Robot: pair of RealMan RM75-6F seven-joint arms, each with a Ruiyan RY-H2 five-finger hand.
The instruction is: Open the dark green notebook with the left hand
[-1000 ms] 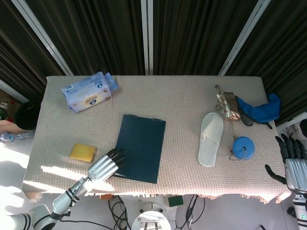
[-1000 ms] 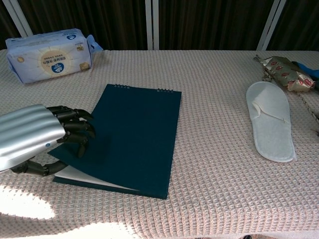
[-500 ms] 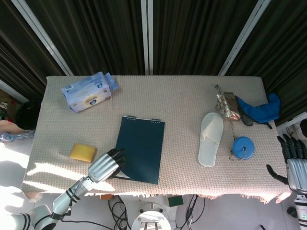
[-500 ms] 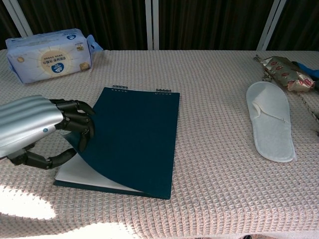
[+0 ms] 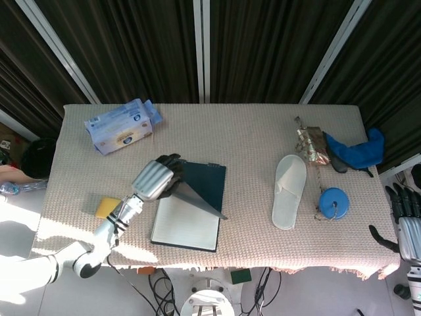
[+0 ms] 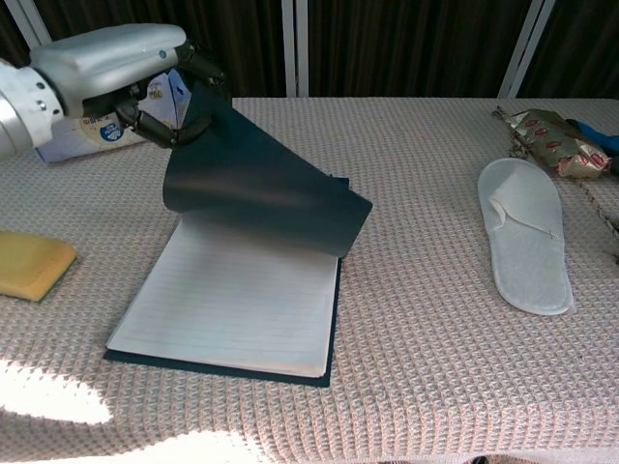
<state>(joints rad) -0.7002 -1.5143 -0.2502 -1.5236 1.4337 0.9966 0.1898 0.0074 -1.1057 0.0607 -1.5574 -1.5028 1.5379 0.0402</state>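
The left hand (image 6: 111, 63), fingers (image 6: 193, 68) pinching the cover's corner, has risen from worktop (image 5: 250, 138) level, peeling the dark green notebook (image 6: 227, 300) open at centre-left; ruled pages (image 5: 185, 224) now lie exposed. Opening appears mostly achieved; the cover (image 6: 261, 184) remains curled, not laid flat. The right hand (image 5: 408, 227) idles, fingers spread, empty.

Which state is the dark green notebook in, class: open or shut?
Partly open. The left hand holds the notebook's dark cover lifted and curled above the lined first page, not yet laid flat.
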